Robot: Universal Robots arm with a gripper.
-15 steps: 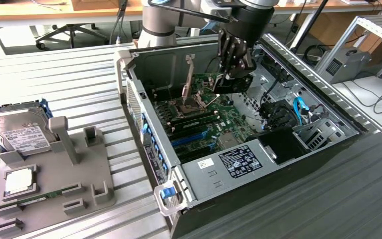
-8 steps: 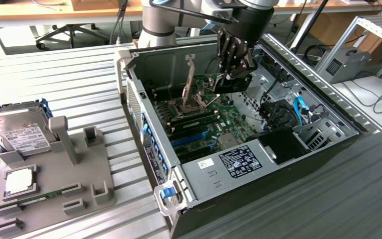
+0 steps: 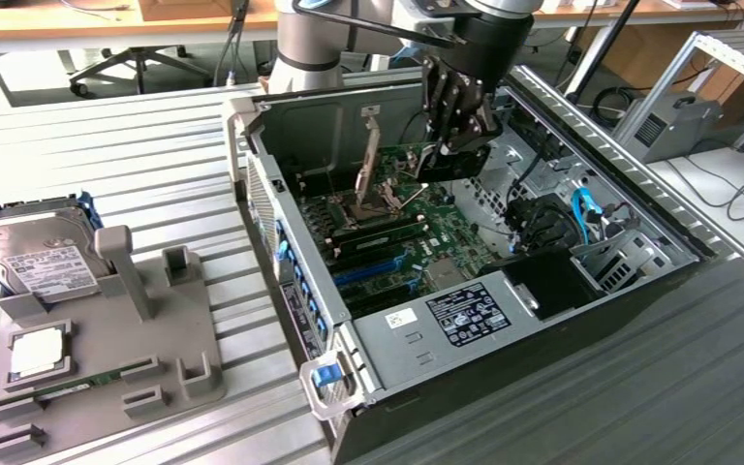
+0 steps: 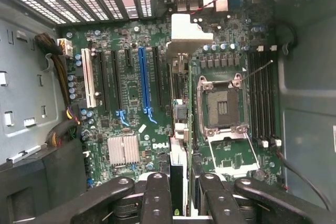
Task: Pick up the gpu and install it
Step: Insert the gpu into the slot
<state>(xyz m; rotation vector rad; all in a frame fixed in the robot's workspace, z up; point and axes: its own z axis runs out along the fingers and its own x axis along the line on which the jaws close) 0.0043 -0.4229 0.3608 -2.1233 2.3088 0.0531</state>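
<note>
While my gripper [image 3: 460,136] hangs inside the open case [image 3: 346,320], its fingers [image 4: 157,203] are clamped on the gpu [image 3: 456,160], held edge-on above the motherboard [image 4: 131,40]. From the wrist, I see the card [image 4: 178,129] standing over the board between the blue slot [image 4: 143,82] and the empty CPU socket [image 4: 223,107]. A hard drive [image 3: 39,260] sits in the grey holder [image 3: 113,387] at the exterior view's left

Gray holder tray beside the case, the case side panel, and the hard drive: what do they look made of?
Holder tray: probably molded or printed plastic, matte gray, thick blocky posts, no glare.
Case panel: looks like bare sheet metal, dull gray, thin folded edges.
Hard drive: apparently metal, silvery sheen, with a white paper-like label.
</note>
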